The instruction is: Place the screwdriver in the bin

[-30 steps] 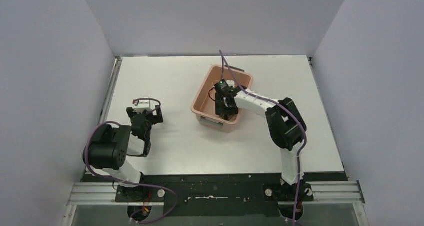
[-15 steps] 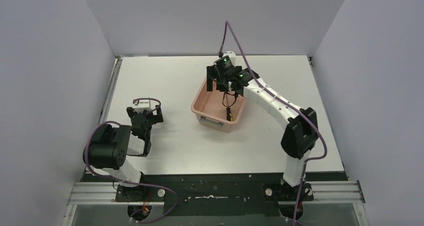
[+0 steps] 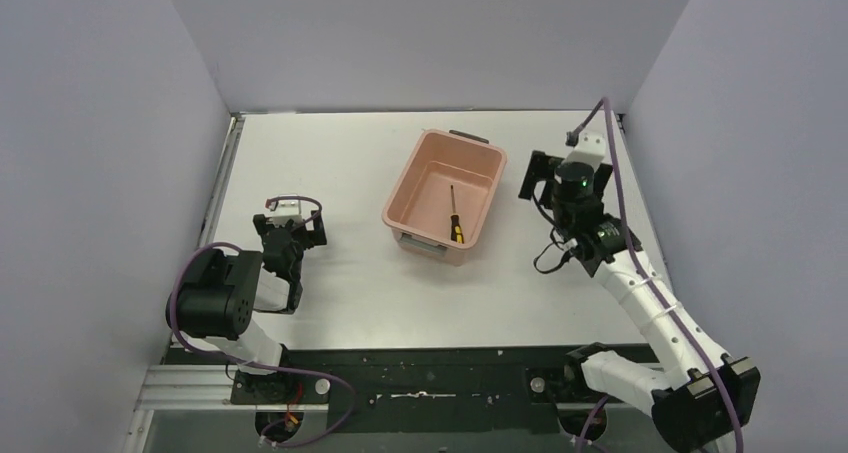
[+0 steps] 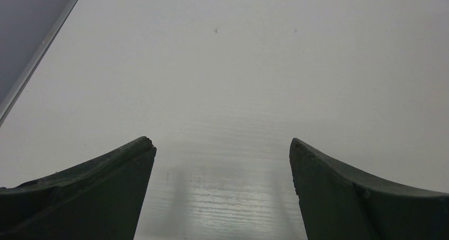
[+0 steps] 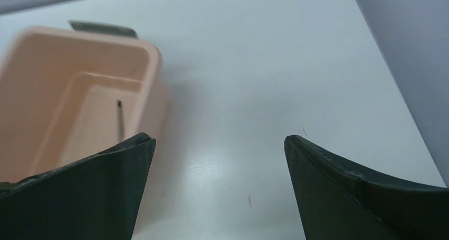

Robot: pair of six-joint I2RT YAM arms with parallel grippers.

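Observation:
The screwdriver (image 3: 454, 216) lies loose on the floor of the salmon-pink bin (image 3: 402, 187), yellow-and-black handle toward the near end. In the right wrist view only its thin dark shaft (image 5: 120, 121) shows inside the bin (image 5: 152, 53). My right gripper (image 3: 563, 165) hovers to the right of the bin, clear of it. Its jaws stand wide open around bare table (image 5: 219, 139). My left gripper (image 3: 290, 223) rests far to the left of the bin, also open and holding nothing (image 4: 222, 144).
Grey walls enclose the white table (image 3: 330, 163) on the left, back and right. The right wall (image 5: 407, 49) runs close beside my right gripper. A dark grey handle (image 5: 103, 29) sits on the bin's far end.
My right gripper opened inside the bin, rose out of it and swung to the right. The screwdriver stayed behind on the bin floor. The left arm has not moved.

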